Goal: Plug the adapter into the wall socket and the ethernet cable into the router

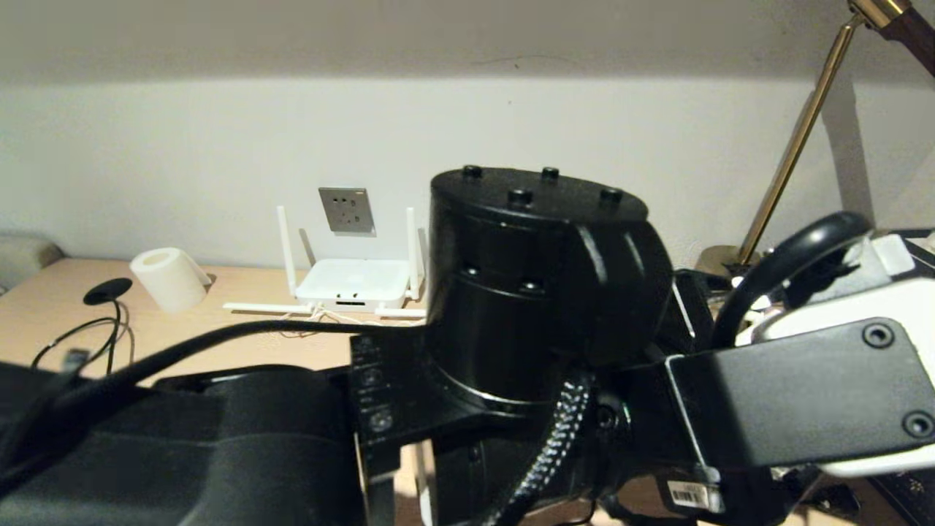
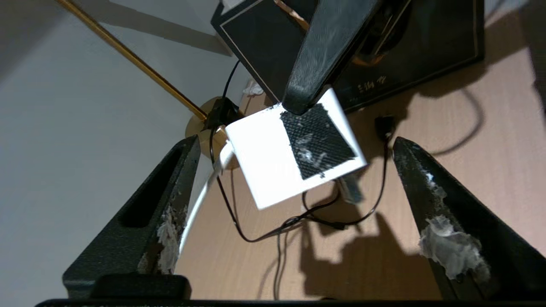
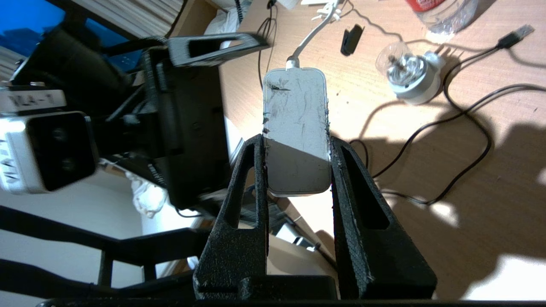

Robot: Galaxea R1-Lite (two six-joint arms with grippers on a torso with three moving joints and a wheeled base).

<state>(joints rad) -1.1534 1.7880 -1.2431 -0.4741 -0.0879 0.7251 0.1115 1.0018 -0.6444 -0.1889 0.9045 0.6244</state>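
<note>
- Gripping the adapter (image 3: 297,128) between both fingers (image 3: 239,204), the right gripper (image 3: 297,164) holds it above the desk (image 3: 469,204), its white cord (image 3: 308,40) trailing away.
- Left gripper (image 2: 294,183) stands spread wide, touching nothing, the adapter between its tips.
- Router (image 1: 352,283) sits at 6 o'clock from the wall socket (image 1: 346,210).

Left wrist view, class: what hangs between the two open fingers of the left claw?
The white adapter hangs there, touching neither finger of the left claw. A finger of the right claw pinches it from above. The left wrist view shows this.
</note>
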